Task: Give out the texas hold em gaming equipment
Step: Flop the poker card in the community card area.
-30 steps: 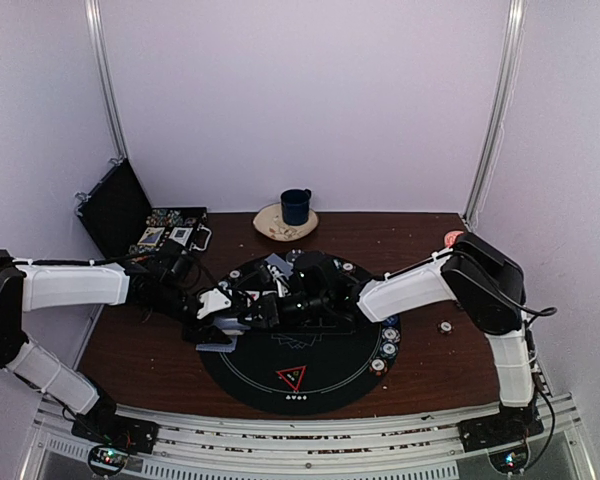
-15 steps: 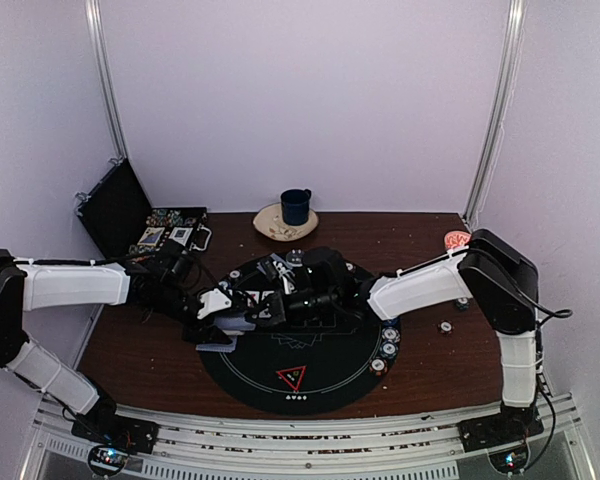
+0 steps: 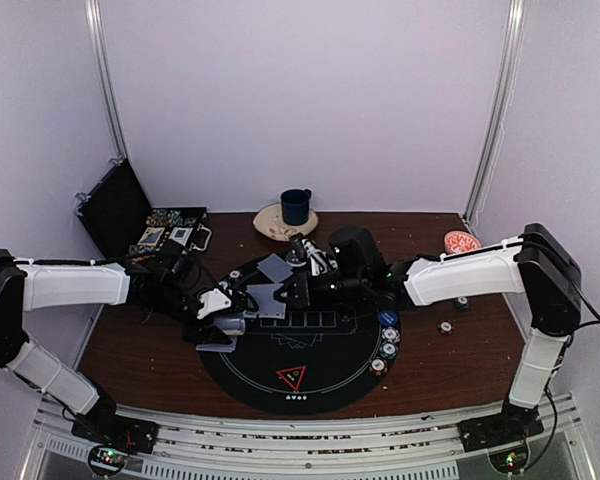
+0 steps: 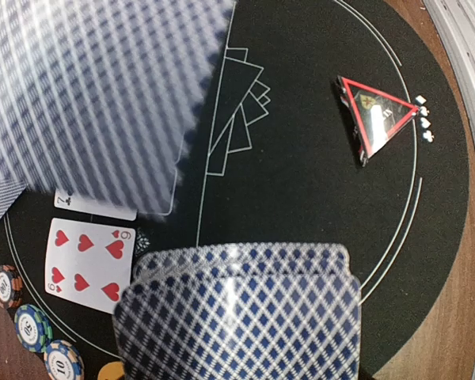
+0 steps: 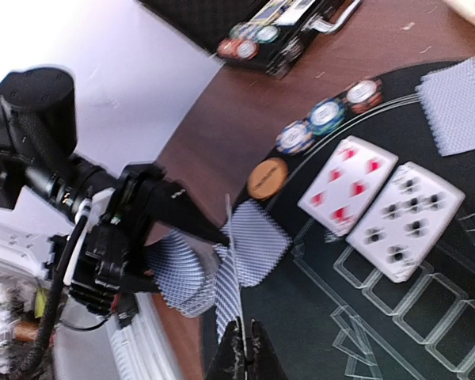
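Two arms reached over the round black mat [image 3: 325, 385] on the brown desk [image 3: 430, 360]. The left end effector [image 3: 227, 325] hung at the mat's 9 o'clock edge. Its jaws were closed partway on a fanned deck of grey-blue-backed cards [image 4: 237, 317], held backs up. The right end effector [image 5: 242, 355] sat over the mat near 11 o'clock, fully closed and pinching a single card [image 4: 95, 95] by one edge. That card hovered above the felt close beside the deck. Whether the two touched could not be told.

Three striped chips [image 5: 324, 115] sat in a row along the mat's 10 o'clock rim, with an orange disc [image 5: 267, 178] next to them. Just inside them two face-up cards lay side by side, a six of hearts [image 4: 87, 261] and a black-suited card [image 5: 404, 222]. A face-down card [image 5: 459, 107] lay further round toward 12 o'clock. More chips [image 3: 388, 335] lined the rim between 3 and 4 o'clock. The red-edged triangle marker [image 3: 291, 378] lay flat at 6 o'clock, well apart from both end effectors.

Off the mat, an open black case [image 3: 120, 210] stood at 10 o'clock, with chips inside it. A dark blue mug [image 3: 296, 206] stood on a pale plate [image 3: 270, 226] at 12 o'clock. A red-patterned bowl [image 3: 462, 241] sat at 2 o'clock, and two loose chips [image 3: 445, 326] lay on the desk at 3 o'clock.
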You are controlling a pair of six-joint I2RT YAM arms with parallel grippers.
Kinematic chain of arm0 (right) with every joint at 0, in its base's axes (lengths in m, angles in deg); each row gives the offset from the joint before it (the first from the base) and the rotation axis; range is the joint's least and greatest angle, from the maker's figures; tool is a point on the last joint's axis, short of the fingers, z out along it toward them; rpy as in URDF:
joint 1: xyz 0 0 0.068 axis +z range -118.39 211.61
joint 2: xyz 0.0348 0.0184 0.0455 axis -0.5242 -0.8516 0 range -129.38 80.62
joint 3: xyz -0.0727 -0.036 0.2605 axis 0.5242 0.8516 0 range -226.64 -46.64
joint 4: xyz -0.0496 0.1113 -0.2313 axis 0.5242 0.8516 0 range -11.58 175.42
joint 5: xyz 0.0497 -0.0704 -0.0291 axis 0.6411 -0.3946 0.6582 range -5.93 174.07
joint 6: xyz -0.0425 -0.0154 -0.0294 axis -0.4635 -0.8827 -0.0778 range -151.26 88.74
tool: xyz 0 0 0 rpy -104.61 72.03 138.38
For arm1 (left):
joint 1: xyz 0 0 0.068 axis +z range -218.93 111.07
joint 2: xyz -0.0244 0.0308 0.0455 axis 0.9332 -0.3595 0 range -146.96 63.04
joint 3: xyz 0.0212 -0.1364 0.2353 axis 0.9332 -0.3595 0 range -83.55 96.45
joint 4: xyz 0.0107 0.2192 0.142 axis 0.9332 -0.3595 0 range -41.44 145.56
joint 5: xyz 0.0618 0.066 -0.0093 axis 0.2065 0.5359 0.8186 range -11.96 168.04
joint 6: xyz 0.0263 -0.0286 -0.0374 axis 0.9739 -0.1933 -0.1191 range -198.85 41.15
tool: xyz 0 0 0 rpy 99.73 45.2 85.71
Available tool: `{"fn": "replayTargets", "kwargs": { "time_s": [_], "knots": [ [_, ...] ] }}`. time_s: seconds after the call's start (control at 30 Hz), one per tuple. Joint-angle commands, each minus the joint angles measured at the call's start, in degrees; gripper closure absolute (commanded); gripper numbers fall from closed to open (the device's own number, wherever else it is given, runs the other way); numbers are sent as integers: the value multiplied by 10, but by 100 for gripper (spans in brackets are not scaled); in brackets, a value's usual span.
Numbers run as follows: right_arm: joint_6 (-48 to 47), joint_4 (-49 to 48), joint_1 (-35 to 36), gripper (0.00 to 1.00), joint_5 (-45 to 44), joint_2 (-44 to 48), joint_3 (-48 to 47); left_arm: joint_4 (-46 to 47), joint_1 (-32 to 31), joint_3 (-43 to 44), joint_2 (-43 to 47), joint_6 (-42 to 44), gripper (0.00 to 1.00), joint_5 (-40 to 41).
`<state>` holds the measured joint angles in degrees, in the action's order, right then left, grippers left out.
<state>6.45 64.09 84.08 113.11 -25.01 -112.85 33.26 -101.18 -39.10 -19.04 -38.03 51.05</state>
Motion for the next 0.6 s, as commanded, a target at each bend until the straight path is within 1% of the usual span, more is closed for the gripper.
{"fn": "replayTargets", "kwargs": {
  "time_s": [0.0,0.1,0.17,0.37,0.57],
  "knots": [
    [-108,138,-6,100,-182,51,-18,17,-1,6,-4,1,66,-9],
    [-142,224,-5,100,-311,49,-47,19,0,6,-3,0,66,-7],
    [-169,261,-1,100,-379,36,-68,20,-1,6,-2,-2,66,-5],
    [-225,370,34,100,-601,-35,-159,23,0,6,-4,-4,66,-2],
    [-271,443,64,100,-763,-117,-246,25,4,8,-5,-8,66,-1]
  ]
}}
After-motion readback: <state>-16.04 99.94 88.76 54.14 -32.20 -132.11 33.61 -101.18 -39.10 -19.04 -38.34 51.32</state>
